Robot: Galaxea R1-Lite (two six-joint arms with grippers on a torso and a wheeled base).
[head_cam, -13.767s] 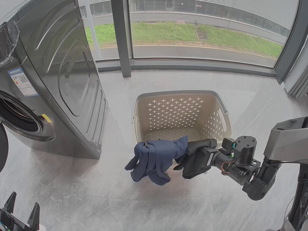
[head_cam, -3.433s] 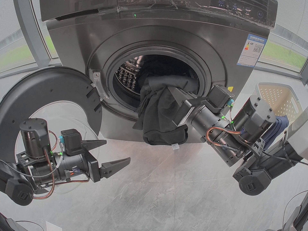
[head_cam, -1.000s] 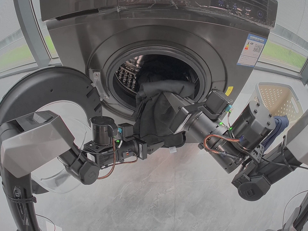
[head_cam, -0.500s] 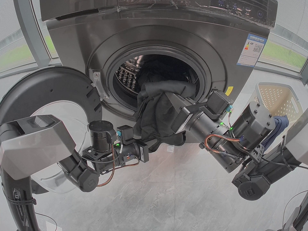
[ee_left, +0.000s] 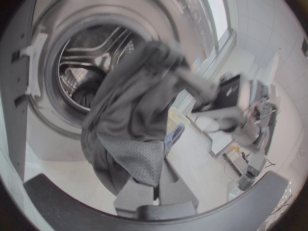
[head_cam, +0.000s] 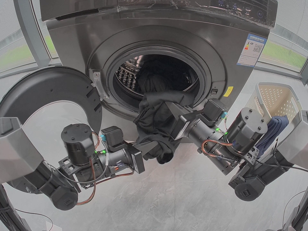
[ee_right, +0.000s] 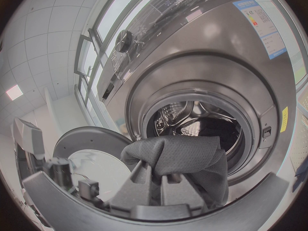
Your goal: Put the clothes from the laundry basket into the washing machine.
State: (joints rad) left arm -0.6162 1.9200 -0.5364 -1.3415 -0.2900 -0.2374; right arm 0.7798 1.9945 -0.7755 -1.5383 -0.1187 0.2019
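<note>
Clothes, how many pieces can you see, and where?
3. A black garment hangs at the washing machine's opening, held by the left gripper and right gripper; a blue garment drapes over the laundry basket rim; a dark bundle lies in the drum. More may be hidden.

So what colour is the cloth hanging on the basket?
Dark blue. The cloth draped over the laundry basket rim shows best in the head view.
</note>
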